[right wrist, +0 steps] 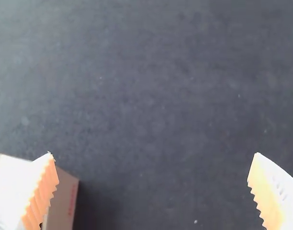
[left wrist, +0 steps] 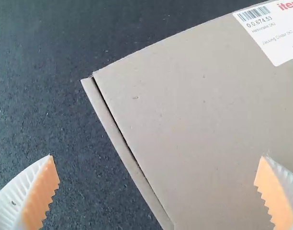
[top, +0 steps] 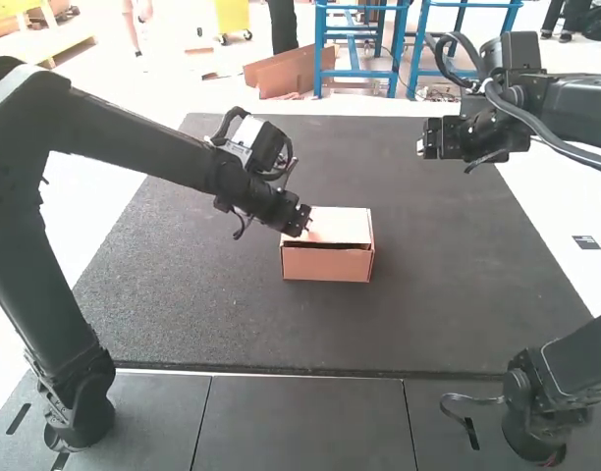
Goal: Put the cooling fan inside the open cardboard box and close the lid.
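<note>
The cardboard box [top: 327, 250] is sitting mid-bench with its lid [left wrist: 199, 120] still slightly raised, the cooling fan presumably inside, so little seems left, while the left claw [top: 299, 224] over its corner and the right claw [top: 425, 139] well apart are both gaping empty.

A black speckled mat [top: 173, 294] is covering most of the white tabletop [top: 84, 196] (bare strips are showing at nine and three o'clock), dark panels [top: 300, 422] are lining the six o'clock edge, and bright light is falling evenly across the surface.
</note>
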You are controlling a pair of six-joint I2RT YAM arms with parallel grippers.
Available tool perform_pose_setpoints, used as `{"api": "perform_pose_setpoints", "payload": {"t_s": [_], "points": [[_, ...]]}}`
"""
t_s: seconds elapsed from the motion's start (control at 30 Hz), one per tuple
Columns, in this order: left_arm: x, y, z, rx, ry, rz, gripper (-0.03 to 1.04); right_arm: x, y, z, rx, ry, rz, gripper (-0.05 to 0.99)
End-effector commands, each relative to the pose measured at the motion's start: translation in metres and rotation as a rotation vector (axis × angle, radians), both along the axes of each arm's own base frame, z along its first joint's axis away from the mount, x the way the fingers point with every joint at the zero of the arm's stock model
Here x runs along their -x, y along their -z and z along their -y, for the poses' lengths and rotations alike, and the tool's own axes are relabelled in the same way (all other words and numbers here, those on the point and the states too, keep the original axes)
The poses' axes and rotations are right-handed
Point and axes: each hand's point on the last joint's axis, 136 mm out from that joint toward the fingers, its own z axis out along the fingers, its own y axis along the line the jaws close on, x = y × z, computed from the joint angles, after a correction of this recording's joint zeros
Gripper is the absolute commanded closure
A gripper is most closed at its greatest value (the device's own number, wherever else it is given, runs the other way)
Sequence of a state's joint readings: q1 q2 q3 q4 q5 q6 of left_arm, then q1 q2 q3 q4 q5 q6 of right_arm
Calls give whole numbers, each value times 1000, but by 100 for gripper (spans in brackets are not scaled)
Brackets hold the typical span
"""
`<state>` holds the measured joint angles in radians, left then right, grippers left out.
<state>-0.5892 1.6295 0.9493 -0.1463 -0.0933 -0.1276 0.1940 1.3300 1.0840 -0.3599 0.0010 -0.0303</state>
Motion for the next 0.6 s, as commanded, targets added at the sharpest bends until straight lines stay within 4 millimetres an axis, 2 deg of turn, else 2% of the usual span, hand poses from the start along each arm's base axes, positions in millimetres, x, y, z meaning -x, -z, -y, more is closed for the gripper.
{"api": "perform_pose_setpoints", "payload": {"t_s": [0.0,0.13,0.23,0.3,0.33,0.47,0.57], "points": [[8,23,-8,-57,11,-19,4,4,-10,7,-29,22,27,3],[10,23,-10,-59,9,-20,4,9,-10,7,-35,19,29,3],[11,22,-11,-76,34,-16,4,14,-3,4,-63,17,8,3],[4,10,-8,-62,40,19,4,16,-1,4,-67,17,4,3],[-3,-10,-5,-42,38,58,4,17,-3,3,-71,13,8,3],[-30,-116,-9,94,-13,246,4,20,-10,3,-78,8,26,3],[-33,-176,-14,170,-26,350,4,22,-14,-1,-89,-9,38,3]]}}
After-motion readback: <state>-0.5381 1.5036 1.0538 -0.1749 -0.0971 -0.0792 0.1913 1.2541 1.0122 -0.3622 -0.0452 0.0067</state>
